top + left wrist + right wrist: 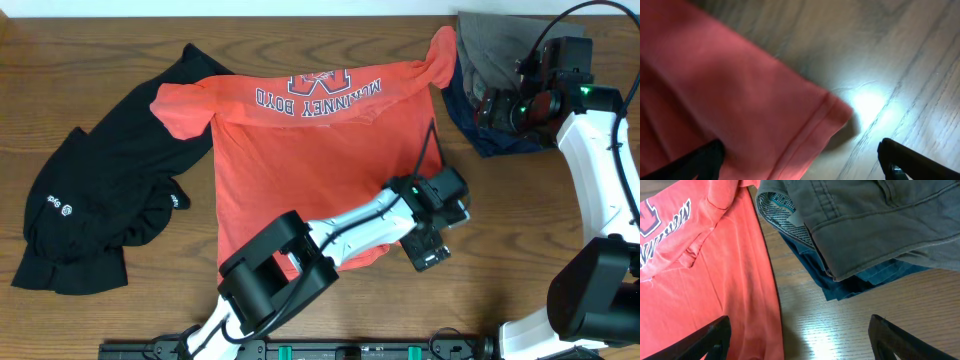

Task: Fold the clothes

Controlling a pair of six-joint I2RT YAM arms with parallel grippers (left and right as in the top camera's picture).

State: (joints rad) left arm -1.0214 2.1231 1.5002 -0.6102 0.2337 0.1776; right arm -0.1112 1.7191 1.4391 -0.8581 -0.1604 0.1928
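left hand (801, 159), fingers apart, hangs low over the orange-red t-shirt (725, 95) (arm outstretched).

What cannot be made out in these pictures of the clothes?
- Overhead: the white logo on the black top is too small to read.
- Overhead: the left arm covers part of the lower hem of the orange T-shirt.
- Overhead: the right arm hides part of the folded pile.
- Right wrist: the shirt lettering is cut by the left edge.

The overhead camera looks straight down on the whole table (90, 45). Both wrist cameras look down from close (left closest) at the orange T-shirt (300, 170) edges, which overhead also shows.
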